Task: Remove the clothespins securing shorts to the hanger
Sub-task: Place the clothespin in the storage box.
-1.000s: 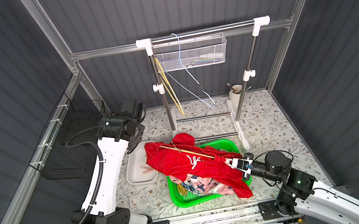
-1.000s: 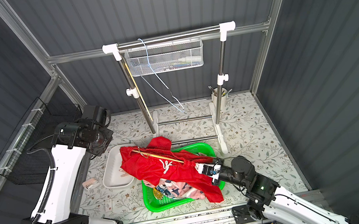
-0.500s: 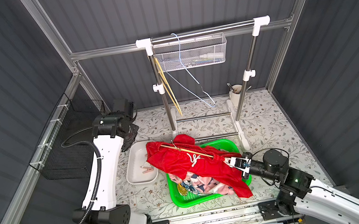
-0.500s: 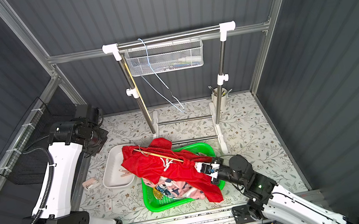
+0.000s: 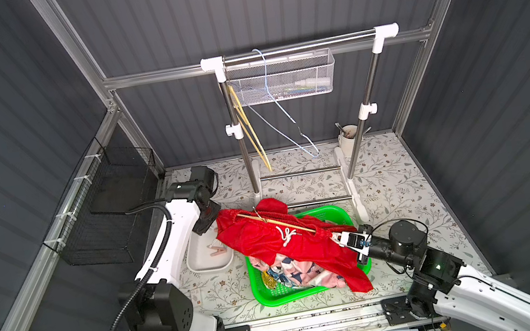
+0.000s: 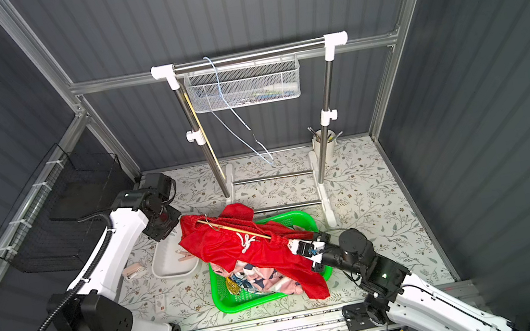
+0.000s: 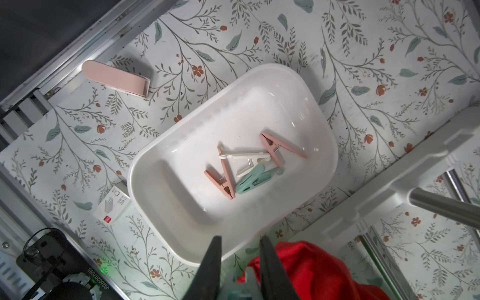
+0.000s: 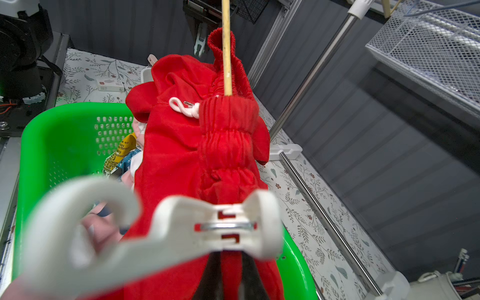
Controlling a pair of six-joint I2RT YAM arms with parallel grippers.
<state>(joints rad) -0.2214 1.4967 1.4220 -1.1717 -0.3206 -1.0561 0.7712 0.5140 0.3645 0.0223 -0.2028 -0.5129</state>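
The right hand [image 8: 230, 261] is closed on a white peg [image 8: 181, 228] with a hooked end, at the end of the waistband of the red shorts [image 5: 269, 245]. The peg touches the red cloth. Whether it bites the cloth I cannot tell, because it is blurred in the wrist view. The waistband is gathered on a wooden hanger [image 5: 280, 224], which lies tilted across the shorts with its far end toward the left arm. The shorts are draped over the green basket [image 5: 263, 298] on the bench [image 5: 386, 190], and one leg hangs over the basket's rim. Under them in the basket lie pink printed shorts [image 5: 309, 274] and a piece with yellow and blue print [image 5: 268, 276].

The left hand [image 7: 240, 242] hangs above the edge of a white tray [image 7: 161, 168], which stands just beside the basket. Its fingers are near together and grip a mint peg [image 7: 240, 287]. In the tray four pegs [image 7: 246, 166] lie in a small heap: two pink, one white, one mint, touching each other. A pink flat thing [image 7: 117, 79] lies on the bench near the tray.
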